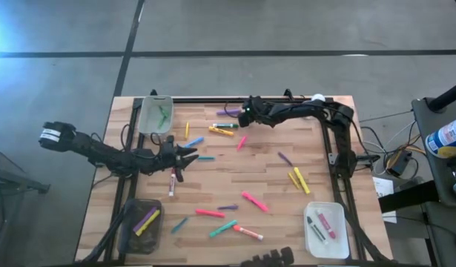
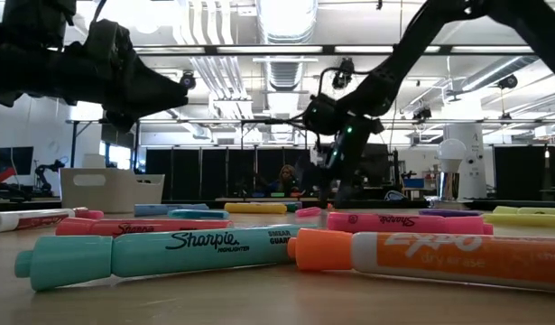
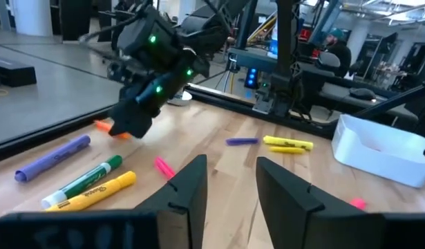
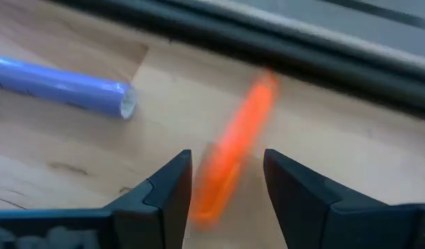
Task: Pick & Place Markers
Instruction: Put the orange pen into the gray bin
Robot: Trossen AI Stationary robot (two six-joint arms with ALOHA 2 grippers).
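Between the right gripper's (image 4: 222, 190) fingers (image 4: 167, 187) lies a blurred orange marker (image 4: 233, 149), and those fingers stand apart with a gap on either side of it, not clamped. Just beside the orange marker is a purple marker (image 4: 60, 86) on the wood. From above, the right gripper (image 1: 246, 113) sits at the desk's (image 1: 265, 178) far edge, over a little cluster of markers (image 1: 225, 127) in purple, green, yellow and orange.

Over to the left gripper (image 3: 229, 187): its fingers (image 3: 188, 183) are parted too, with bare wood between them and nothing held. From above, the left gripper (image 1: 184, 157) hovers toward the left side of the desk, a white-bodied marker (image 1: 171, 183) just beside it and a blue marker (image 1: 195, 140) a little farther toward the orange marker's cluster.

A clear bin (image 1: 155, 113) with a green marker (image 1: 163, 113) inside sits at the far left corner, along the same far edge as the orange marker. A dark bin (image 1: 141, 226) holding purple and yellow markers is at the near left corner, and a white bin (image 1: 325, 229) with two markers inside is at the near right, both well apart from the orange marker. More markers in pink, teal and yellow are scattered across the middle of the desk. At table level, a teal Sharpie highlighter (image 2: 155, 255) and an orange Expo marker (image 2: 430, 260) lie nearest the camera.
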